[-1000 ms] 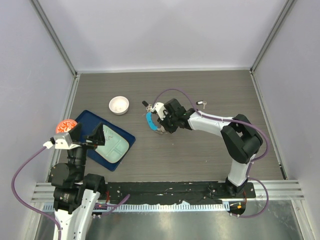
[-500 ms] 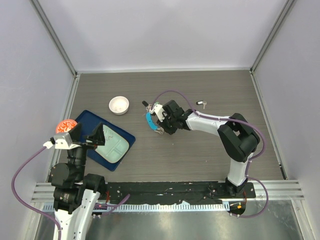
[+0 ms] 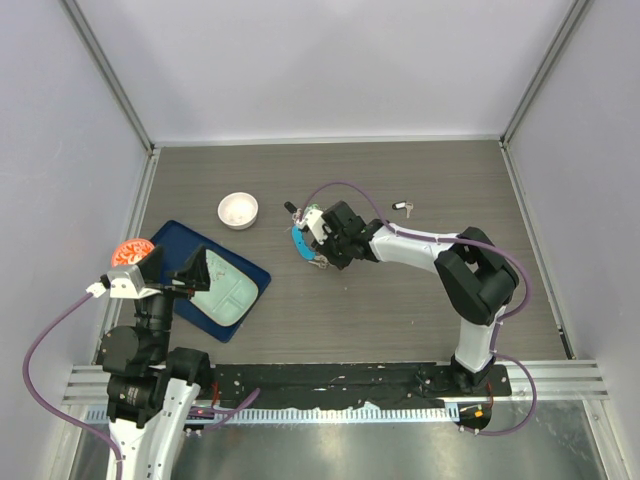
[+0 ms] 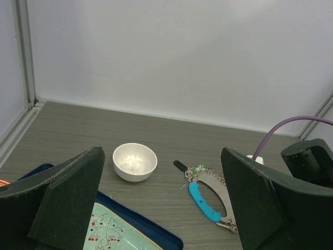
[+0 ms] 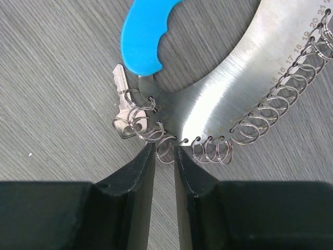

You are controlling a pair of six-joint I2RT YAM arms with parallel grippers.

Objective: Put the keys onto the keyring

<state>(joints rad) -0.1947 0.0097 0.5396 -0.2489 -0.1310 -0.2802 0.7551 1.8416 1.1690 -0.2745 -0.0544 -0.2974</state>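
Wire loops [image 5: 260, 120] fringe the keyring [image 5: 208, 104] in the right wrist view. There we see the right gripper [image 5: 165, 147] with its jaws drawn nearly together and one small loop lying in the slit at their tips; whether they pinch it we cannot tell. Just left of those tips a silver key [image 5: 121, 96] hangs among the loops, below the blue tag [image 5: 148, 36]. Only the overhead view shows us the loose black-headed key [image 3: 401, 207], lying on the worktop [image 3: 350, 310] well behind this gripper, near its forearm. The left wrist view gives us the left gripper [image 4: 161, 156] spread wide and holding nothing, with the white bowl [image 4: 135, 161] and the keyring's black fob [image 4: 179, 165] beyond its fingers.
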